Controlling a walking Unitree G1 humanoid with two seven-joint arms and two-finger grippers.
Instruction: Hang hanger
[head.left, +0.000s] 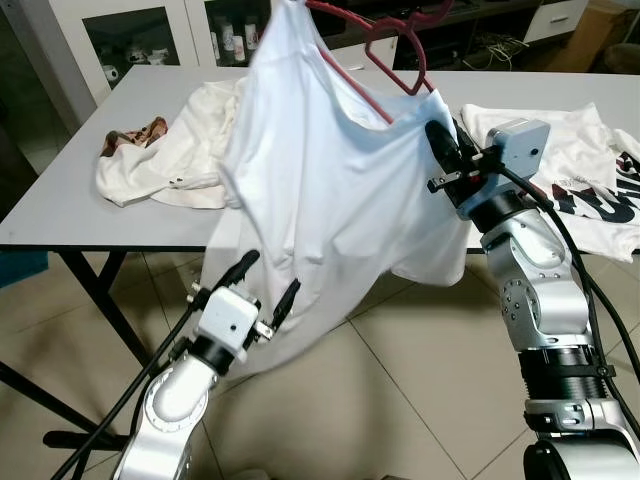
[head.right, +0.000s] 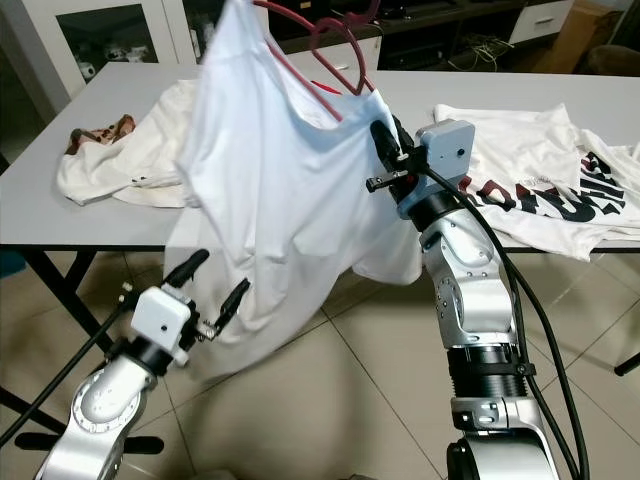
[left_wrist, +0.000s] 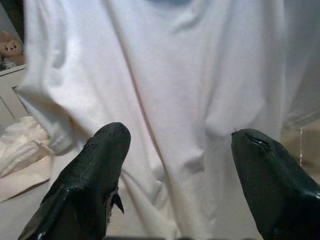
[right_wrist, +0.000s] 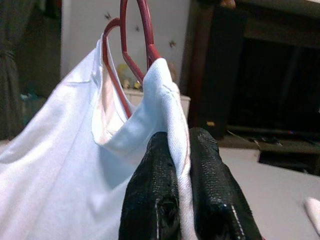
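Note:
A white T-shirt (head.left: 330, 190) hangs in the air in front of the table, draped over a red hanger (head.left: 385, 60) whose hook and upper bar stick out of the neck opening. My right gripper (head.left: 440, 140) is raised at the shirt's right shoulder and is shut on a fold of the fabric (right_wrist: 170, 95), just below the red hanger (right_wrist: 132, 30). My left gripper (head.left: 272, 273) is low, by the shirt's hanging hem, open, with its two fingers (left_wrist: 105, 150) apart and the cloth just beyond them.
Behind the shirt is a grey table (head.left: 80, 200). A cream garment (head.left: 180, 160) with a patterned cloth (head.left: 135, 135) lies at its left, a white printed T-shirt (head.left: 590, 170) at its right. Black table legs (head.left: 100, 290) stand on the tiled floor. Glass-door cabinets (head.left: 130, 40) line the back.

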